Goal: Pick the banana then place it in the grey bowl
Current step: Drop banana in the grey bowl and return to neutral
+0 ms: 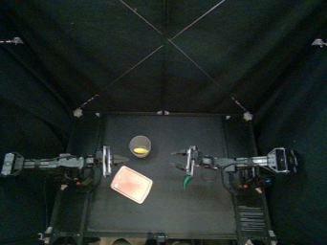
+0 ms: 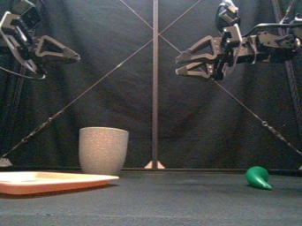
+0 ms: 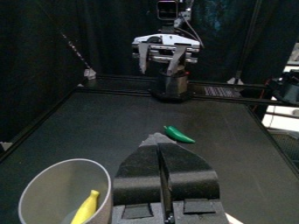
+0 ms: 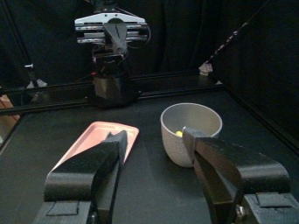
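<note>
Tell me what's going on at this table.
The banana already lies inside the grey cup, so the placing looks done. Neither arm holds anything: the left end effector hangs above the table with its jaws shut, and the right end effector hangs opposite with its jaws open. A pink tray lies in front of the cup, and a green toy lies on the table to the right.

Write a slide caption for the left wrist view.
Yellow toy banana inside the tall grey speckled cup; small green toy lying apart on the black table.
</note>
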Robot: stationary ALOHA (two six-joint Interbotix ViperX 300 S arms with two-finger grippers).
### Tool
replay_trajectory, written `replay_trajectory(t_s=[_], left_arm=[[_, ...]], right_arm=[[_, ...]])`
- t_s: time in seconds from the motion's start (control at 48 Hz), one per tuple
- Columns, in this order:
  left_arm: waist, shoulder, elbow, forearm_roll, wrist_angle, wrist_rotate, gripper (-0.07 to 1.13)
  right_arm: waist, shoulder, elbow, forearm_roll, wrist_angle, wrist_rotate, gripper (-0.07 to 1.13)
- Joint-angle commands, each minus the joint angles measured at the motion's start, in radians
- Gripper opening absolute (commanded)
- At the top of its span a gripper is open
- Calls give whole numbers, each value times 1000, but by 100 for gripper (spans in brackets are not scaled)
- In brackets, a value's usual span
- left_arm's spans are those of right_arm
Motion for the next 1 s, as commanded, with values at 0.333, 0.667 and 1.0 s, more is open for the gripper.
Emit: replay_trajectory(t_s=[0.333, 0.667, 1.0], left_arm=[[3, 5, 0, 0, -2, 0, 0], [3, 5, 6, -2, -3, -2, 0], [-2, 5, -12, 2, 0, 0, 0]], right_arm=[[-8, -26, 2, -2, -9, 0, 88], [-9, -25, 6, 2, -9, 0, 88], [-15, -18, 14, 18, -8, 0, 88]])
